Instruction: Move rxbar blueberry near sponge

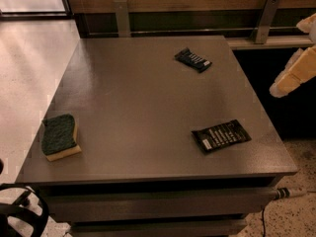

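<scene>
The rxbar blueberry (192,59), a small dark navy wrapper with pale lettering, lies at the far right part of the grey table (133,102). The sponge (59,136), green on top with a yellow base, sits at the table's front left corner, far from the bar. My gripper (295,72) shows as pale yellowish parts at the right edge of the view. It is off the table's right side and above it, to the right of the bar and apart from it.
A larger flat black wrapper with white text lines (220,136) lies at the table's front right. A wooden wall with metal brackets (264,19) runs behind the table. A black wheel (19,216) and a cable (289,192) are on the floor in front.
</scene>
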`<move>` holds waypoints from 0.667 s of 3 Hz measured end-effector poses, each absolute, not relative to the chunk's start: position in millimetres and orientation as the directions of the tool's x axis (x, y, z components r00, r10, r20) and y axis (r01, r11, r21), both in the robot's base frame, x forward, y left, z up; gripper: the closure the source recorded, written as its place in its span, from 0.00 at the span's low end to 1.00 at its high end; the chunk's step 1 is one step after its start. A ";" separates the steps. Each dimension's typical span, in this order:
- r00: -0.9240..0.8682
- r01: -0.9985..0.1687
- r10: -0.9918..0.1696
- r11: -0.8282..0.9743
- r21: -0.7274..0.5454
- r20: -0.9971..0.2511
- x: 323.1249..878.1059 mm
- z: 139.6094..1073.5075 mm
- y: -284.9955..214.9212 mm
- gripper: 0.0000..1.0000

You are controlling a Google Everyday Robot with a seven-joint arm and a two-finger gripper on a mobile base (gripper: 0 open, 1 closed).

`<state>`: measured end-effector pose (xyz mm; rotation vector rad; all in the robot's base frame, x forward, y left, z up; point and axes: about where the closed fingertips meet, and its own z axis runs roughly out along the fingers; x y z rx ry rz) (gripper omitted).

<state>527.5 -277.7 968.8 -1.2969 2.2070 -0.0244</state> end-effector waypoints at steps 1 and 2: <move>-0.376 -0.730 -0.683 0.634 -0.254 -0.626 575.8 955.6 -295.6 0.00; -0.349 -0.705 -0.552 0.687 -0.176 -0.757 625.0 942.6 -295.1 0.00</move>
